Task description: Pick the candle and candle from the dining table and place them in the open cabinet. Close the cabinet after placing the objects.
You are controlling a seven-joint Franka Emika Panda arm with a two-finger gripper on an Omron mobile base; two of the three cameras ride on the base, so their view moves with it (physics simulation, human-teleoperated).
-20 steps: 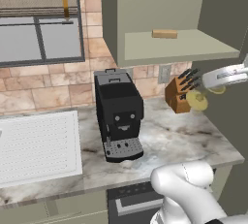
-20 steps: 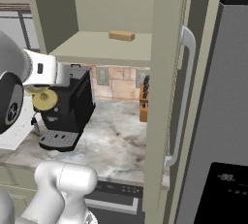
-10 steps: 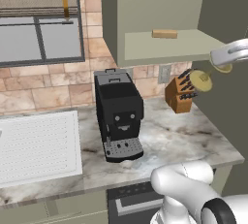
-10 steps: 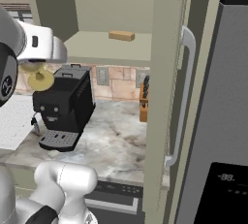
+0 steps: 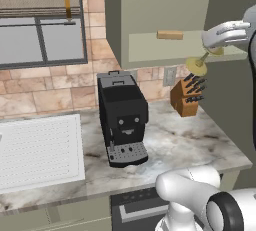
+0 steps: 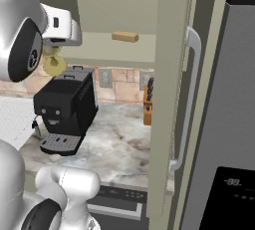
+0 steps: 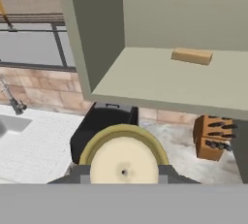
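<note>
The cream candle [image 7: 124, 162] on its gold holder sits between my fingers, its top facing the hand camera. My gripper [image 5: 216, 46] is shut on it and holds it tilted, with the round gold foot [image 5: 196, 65] pointing down-left, just in front of the open cabinet's shelf [image 5: 165, 51] and near its front edge. From the right, the gripper [image 6: 53, 45] and gold foot [image 6: 54, 65] hang at the shelf's left end [image 6: 124, 52]. The cabinet door [image 6: 169, 99] stands open with its silver bar handle [image 6: 187, 99]. The pale-grey candle and the dining table are out of view.
A small wooden block [image 5: 170, 35] lies on the shelf. Below on the marble counter [image 5: 180, 145] stand a black coffee machine [image 5: 122, 117] and a knife block [image 5: 186, 95]. A white sink drainboard [image 5: 35, 150] is at left, a dark fridge [image 6: 224, 124] at right.
The arm has lifted the candle from knife-block height up to the level of the cabinet shelf's front edge. The base views have not shifted.
</note>
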